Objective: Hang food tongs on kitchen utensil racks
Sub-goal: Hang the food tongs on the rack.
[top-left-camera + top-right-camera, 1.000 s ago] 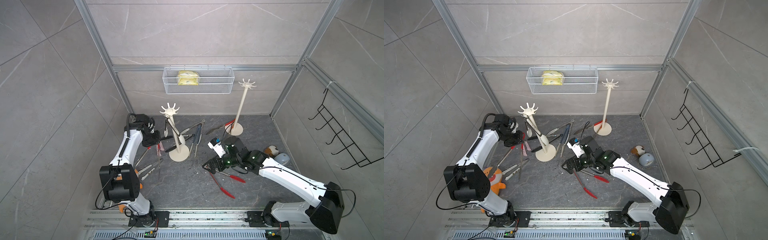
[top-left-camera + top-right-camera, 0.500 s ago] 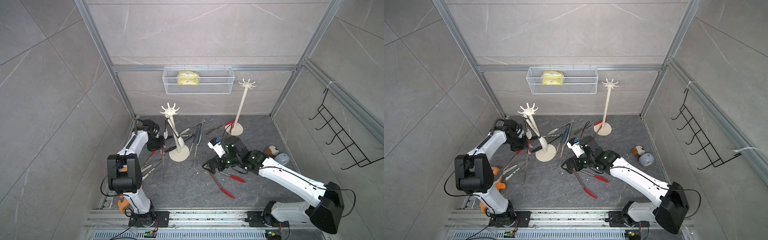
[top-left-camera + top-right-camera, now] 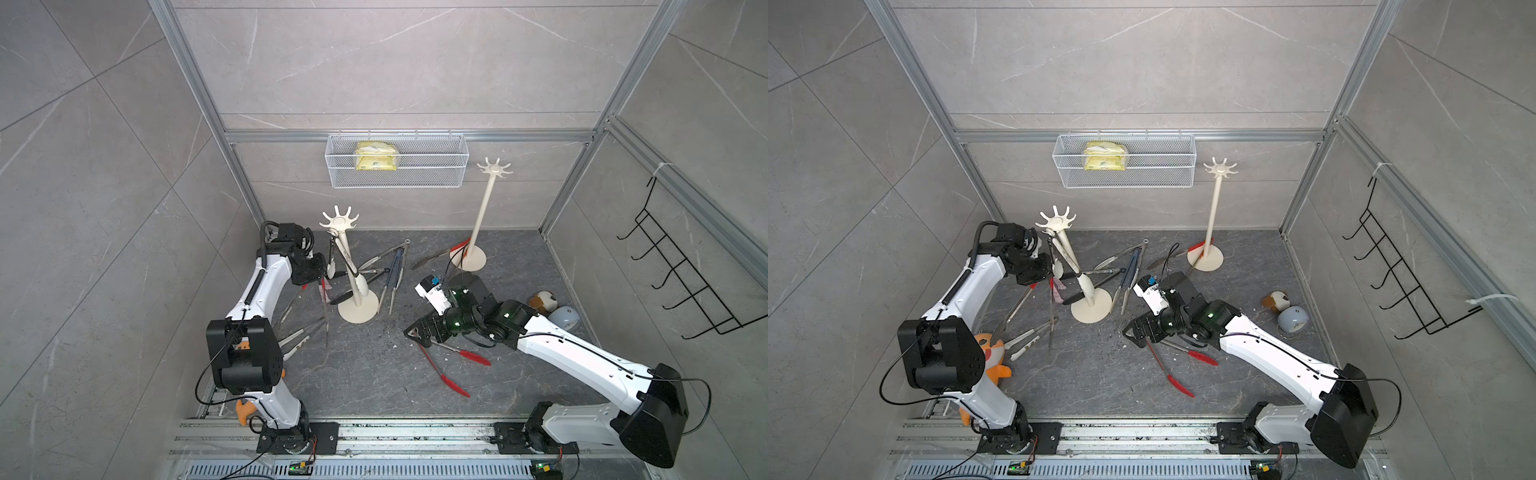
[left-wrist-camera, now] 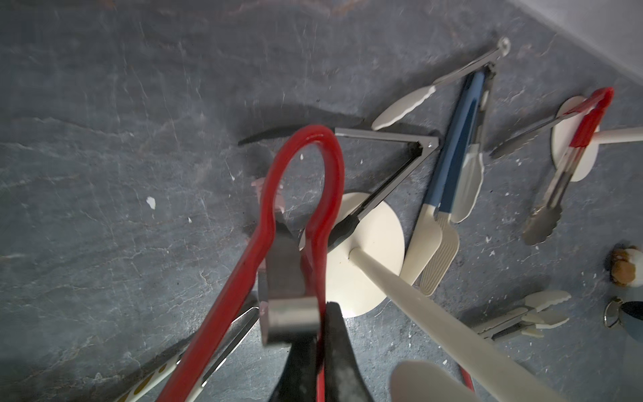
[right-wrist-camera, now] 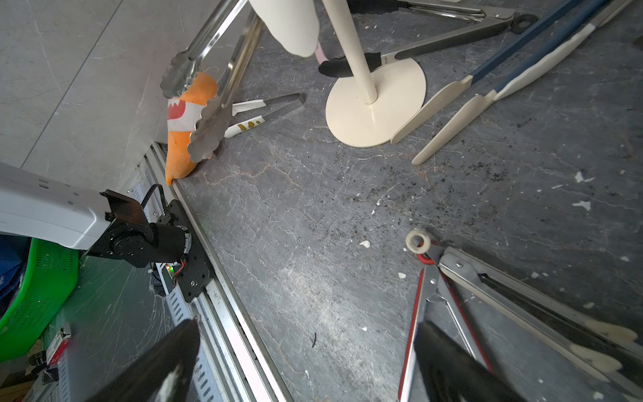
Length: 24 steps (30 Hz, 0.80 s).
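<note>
Red-looped steel tongs (image 4: 221, 306) are hanging from the left hand (image 4: 318, 334), clamped tight just beside the near rack (image 3: 358, 311), while the right hand (image 3: 415, 333) is hovering wide open above red-tipped tongs (image 3: 444, 376) lying on the surface (image 3: 365, 374).

red tongs (image 4: 240, 282) cropped at edge

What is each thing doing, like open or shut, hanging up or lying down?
Left gripper: shut on the steel tongs with a red loop.
Right gripper: open, low over the floor.
Red-tipped steel tongs: lying on the floor, arms spread.
Short cream hook stand: upright, cream-tipped tongs hanging on it.
Tall cream hook stand: upright, hooks bare.
White wire basket: holding a yellow packet.
Black wire wall rack: hooks bare.
</note>
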{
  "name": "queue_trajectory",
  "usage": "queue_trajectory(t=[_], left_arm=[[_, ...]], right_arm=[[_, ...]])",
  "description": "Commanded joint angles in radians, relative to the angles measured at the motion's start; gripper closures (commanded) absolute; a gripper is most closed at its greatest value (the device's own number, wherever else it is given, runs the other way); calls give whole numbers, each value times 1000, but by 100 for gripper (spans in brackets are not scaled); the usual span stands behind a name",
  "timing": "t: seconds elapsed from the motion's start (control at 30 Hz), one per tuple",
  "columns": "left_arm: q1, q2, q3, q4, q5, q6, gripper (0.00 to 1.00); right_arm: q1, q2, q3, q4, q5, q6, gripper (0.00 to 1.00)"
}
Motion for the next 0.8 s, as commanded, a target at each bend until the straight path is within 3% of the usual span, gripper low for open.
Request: queue_trajectory(t=[0.0,0.77], left_arm=[[5,-67,72,-41,5,-5,100],[6,-227,156,-69,-75,6,100]], right_arm=[[-3,1,5,16,3,-12,2],[-4,4,18,10,-8,-29,2]])
